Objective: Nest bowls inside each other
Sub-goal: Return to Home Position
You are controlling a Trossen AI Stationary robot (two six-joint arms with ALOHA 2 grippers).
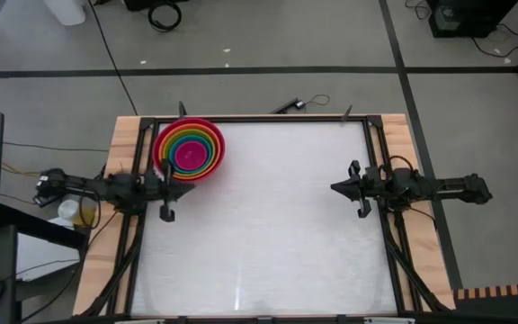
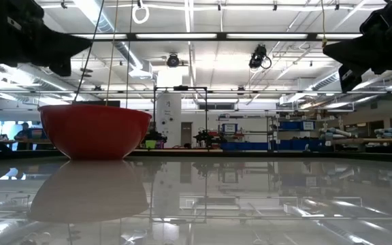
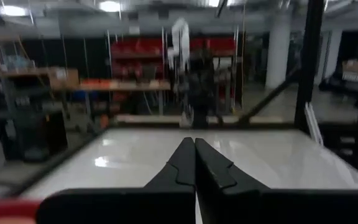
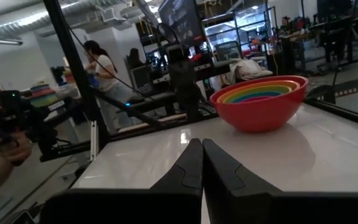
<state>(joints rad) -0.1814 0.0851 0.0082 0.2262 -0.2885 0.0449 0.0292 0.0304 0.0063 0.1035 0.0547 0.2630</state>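
Note:
The bowls (image 1: 189, 149) stand nested in one stack at the far left of the white table: a red one outside, then orange, yellow-green and blue, with pink in the middle. The red bowl (image 2: 95, 131) rests on its base; the right wrist view shows the stack (image 4: 260, 102) upright. My left gripper (image 1: 185, 179) is shut, close by the stack's near side and above table level, holding nothing; its fingers (image 3: 195, 149) point across the table. My right gripper (image 1: 333, 187) is shut and empty at the table's right, pointing level toward the left (image 4: 202, 146).
Black frame rails (image 1: 378, 153) run along the table's sides and far edge. The white table top (image 1: 268, 234) lies bare between the two arms and toward the near edge. A person (image 4: 104, 68) stands in the room beyond the table.

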